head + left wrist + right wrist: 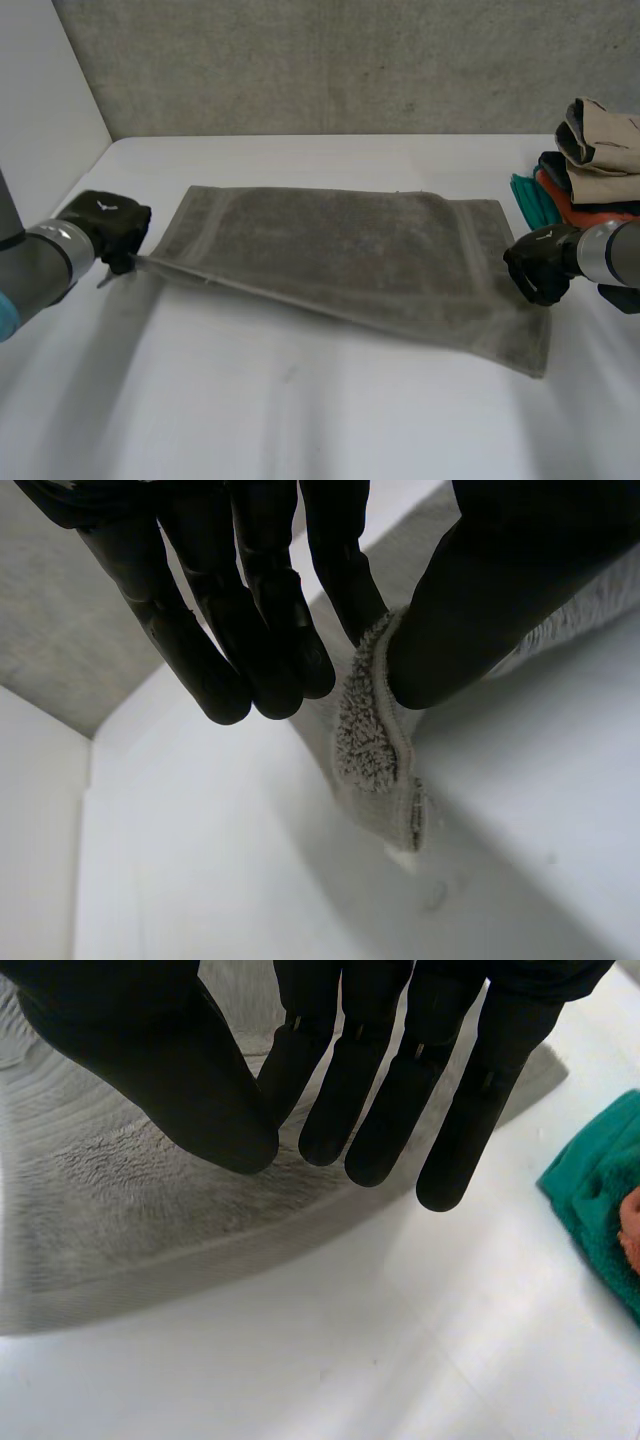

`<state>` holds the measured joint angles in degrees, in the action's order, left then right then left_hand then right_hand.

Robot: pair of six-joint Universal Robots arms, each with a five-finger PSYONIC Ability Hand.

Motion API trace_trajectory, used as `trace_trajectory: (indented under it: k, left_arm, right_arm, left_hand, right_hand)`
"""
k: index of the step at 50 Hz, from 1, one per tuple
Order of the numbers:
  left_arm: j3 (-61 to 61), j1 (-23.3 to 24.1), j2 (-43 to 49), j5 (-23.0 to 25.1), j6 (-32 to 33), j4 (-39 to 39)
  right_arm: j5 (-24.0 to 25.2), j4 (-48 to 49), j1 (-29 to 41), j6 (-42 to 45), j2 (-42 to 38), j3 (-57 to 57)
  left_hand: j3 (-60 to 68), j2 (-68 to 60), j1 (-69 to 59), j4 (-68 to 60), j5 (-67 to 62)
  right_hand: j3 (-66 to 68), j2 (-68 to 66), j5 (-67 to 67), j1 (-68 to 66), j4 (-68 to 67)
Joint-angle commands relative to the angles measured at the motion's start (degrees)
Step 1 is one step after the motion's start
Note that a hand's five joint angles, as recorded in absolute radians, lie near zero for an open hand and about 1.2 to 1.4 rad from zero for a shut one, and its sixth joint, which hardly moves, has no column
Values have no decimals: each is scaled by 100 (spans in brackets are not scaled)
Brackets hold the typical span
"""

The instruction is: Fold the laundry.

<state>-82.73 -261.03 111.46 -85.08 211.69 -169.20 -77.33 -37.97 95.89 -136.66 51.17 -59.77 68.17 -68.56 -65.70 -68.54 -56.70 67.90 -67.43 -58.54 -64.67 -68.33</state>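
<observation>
Counter [300, 420]: wide bare room toward 6 o'clock, wall [350, 60] close at 12. Grey towel [340, 250] spread out mid-counter, looks unfolded; 1st fold pending, so judged early stage. Near-L corner raised off counter, rest lying. Laundry pile [585, 170] at 2 o'clock, just beside towel's R edge, tight there. L hand [110, 225] at 9 o'clock, thumb + finger pinching towel's near-L corner. R hand [540, 262] at 3 o'clock by towel's R edge, fingers straight, gripping it.

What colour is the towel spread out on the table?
The towel is plain grey, seen best in the head view.
</observation>
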Motion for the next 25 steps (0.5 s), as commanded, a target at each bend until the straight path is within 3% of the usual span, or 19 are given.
trace_trajectory:
  k: [1,5,12,14,25]
  left_arm:
    - [397,184,701,-359,56,-227]
    - [599,289,1009,-553,3,-281]
    - [740,474,1044,-536,-146,-386]
    - [767,500,1036,-553,-172,-465]
    - [1048,483,1220,-676,-128,-1186]
  right_arm:
    - [8,755,18,34,-564,290]
    - [8,1168,-35,-9,-556,247]
    - [-10,1809,-17,-527,259,-595]
    - [-19,1916,-9,-651,559,-877]
    - [60,2004,79,-1249,1870,-2872]
  left_hand:
    - [1183,-1144,-1430,-1146,-1330]
    - [1183,-1144,-1430,-1146,-1330]
    - [832,-793,-1079,-795,-978]
    - [849,-809,-1095,-811,-995]
    - [950,-910,-1196,-912,-1096]
  right_hand:
    - [1210,-1257,-1146,-1533,-1167]
    - [1058,-1105,-994,-1381,-1015]
    - [-2821,2774,2885,2498,2864]
    - [-3382,3335,3446,3059,3425]
    - [-4494,4447,4558,4171,4537]
